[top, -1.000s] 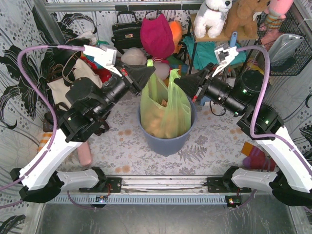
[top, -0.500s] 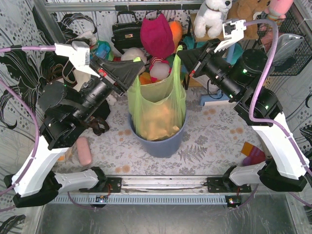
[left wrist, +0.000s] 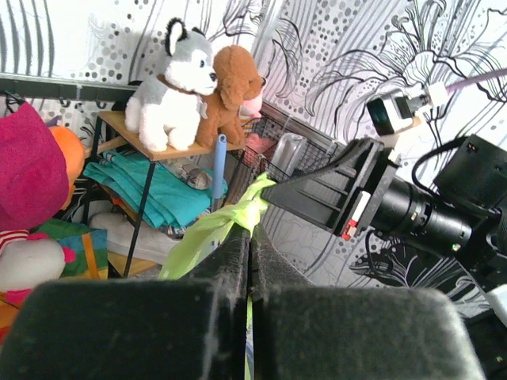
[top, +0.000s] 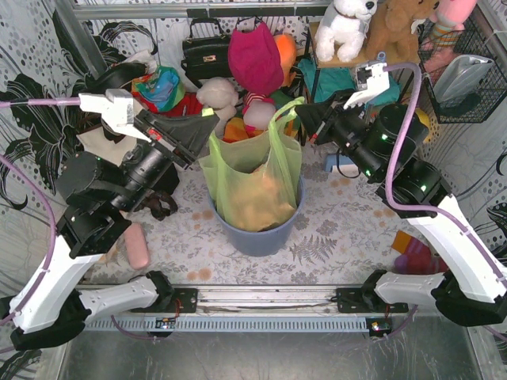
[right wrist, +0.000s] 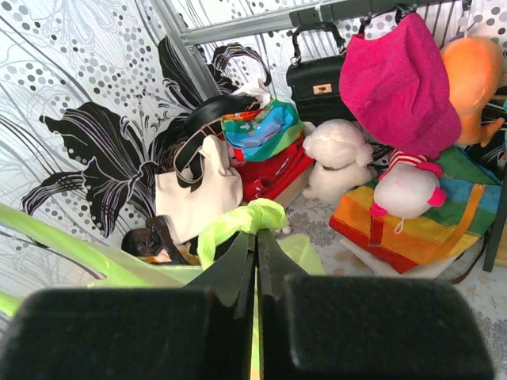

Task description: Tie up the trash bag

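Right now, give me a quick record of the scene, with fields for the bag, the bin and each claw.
trash bag: lime-green, sitting in the bin, top stretched above the rim
bin: blue-grey, round, upright
contents: crumpled tan paper showing through the plastic
left claw: shut on the left handle
right claw: shut on the right handle
knot: none yet, handles held apart

White-black arms [top: 55,277]; purple cables [top: 40,102]
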Available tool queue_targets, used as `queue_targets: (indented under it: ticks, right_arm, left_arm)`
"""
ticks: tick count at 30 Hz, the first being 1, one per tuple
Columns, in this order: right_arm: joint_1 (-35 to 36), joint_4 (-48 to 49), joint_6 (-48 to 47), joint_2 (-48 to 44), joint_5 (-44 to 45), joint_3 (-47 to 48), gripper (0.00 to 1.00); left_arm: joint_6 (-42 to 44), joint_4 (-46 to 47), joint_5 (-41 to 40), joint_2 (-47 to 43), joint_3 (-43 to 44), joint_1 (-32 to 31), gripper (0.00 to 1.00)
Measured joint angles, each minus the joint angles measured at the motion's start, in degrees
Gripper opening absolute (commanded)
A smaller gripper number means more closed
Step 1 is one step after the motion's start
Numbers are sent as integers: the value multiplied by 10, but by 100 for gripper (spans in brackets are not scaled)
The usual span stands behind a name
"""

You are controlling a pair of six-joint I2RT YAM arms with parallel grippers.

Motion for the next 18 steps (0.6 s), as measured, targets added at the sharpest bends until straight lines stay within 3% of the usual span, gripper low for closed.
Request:
queue_targets:
  ticks: [14,16,18]
  right_arm:
    - [0,57,0,-28,-38,-11,0]
    - [0,65,-1,-22,-56,-6,0]
    - [0,70,-3,-20,-75,-5,0]
  left_arm:
    - [44,-59,-38,52,107,0,8]
    - [48,-64,-38,63,116,0,16]
    - [50,-70,-38,69,116,0,33]
